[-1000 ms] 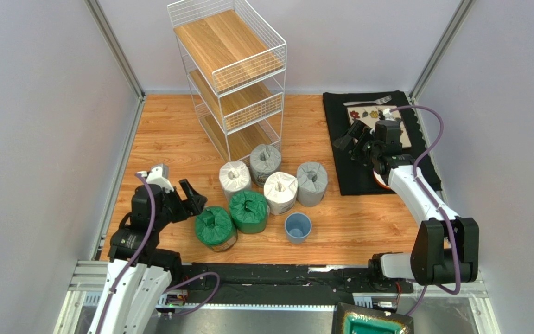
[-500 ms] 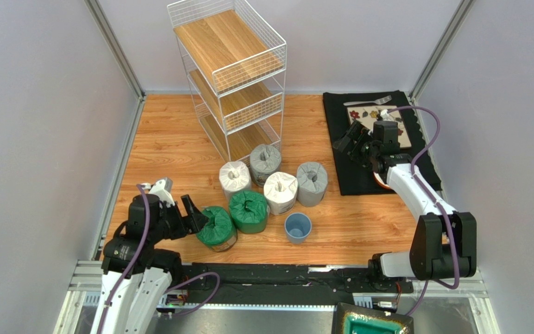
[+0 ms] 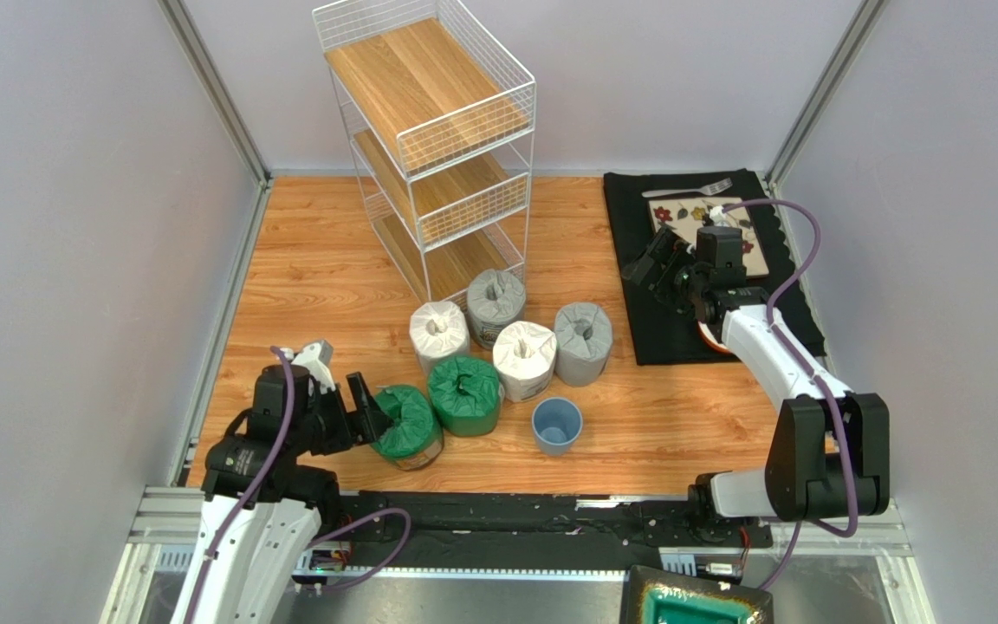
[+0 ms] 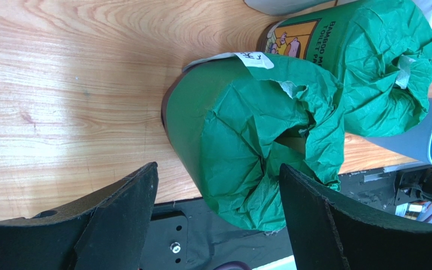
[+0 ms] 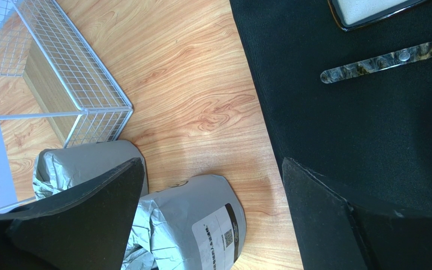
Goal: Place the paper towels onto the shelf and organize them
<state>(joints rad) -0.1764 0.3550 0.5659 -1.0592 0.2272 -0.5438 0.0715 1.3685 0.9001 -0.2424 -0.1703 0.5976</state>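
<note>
My left hand (image 4: 218, 174) has moved up to the near green roll (image 4: 241, 129), one finger over its top; I can't grasp yet.

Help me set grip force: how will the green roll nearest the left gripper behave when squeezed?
Likely soft and light: the green roll wears crumpled paper wrap, so it should dent, not slip. Standing on end, it probably won't roll, though a push might tip it.
</note>
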